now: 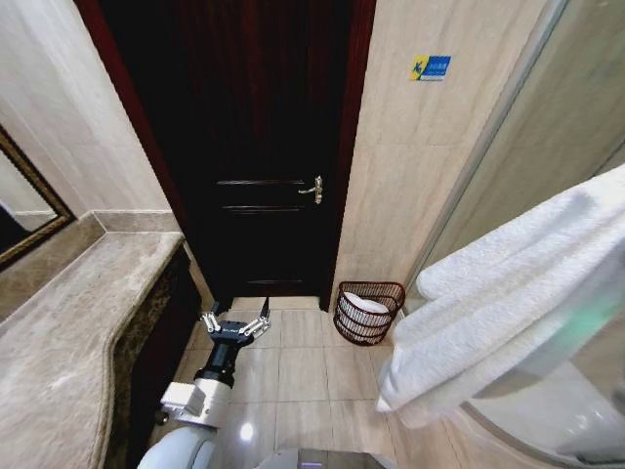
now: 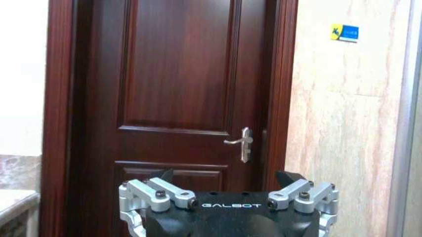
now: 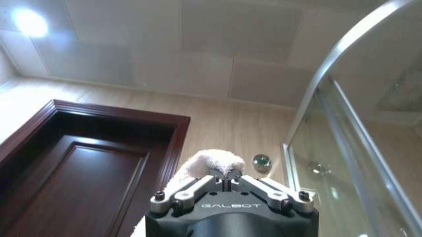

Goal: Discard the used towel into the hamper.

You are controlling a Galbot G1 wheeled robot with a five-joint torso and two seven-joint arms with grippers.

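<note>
Right fingers: the right gripper (image 3: 226, 181) had its 2 fingers pinched together on a fold of the white towel (image 3: 209, 163), which bulged up just beyond the tips in the right wrist view.
Right gripper position: raised and pointed upward, with the ceiling, the top of the door frame and the glass shower screen (image 3: 356, 148) behind it.
Towel: in the head view the towel (image 1: 508, 303) hung in thick folds across the right side, close to the camera, its lower end drooping toward the tiled floor (image 1: 303, 381).
Left fingers: the left gripper (image 1: 235, 325) had its 2 fingers spread wide apart, nothing between them.
Left gripper position: low on the left, over the floor beside the end of the marble counter (image 1: 68, 332), facing the dark wooden door (image 1: 264, 147); the left wrist view showed the silver door handle (image 2: 242, 143) ahead of it.
Hamper: the dark reddish-brown wire hamper (image 1: 368, 312) stood on the floor against the tiled wall, just right of the door, with something white already inside; it was below and left of the hanging towel and well apart from the left gripper.
</note>
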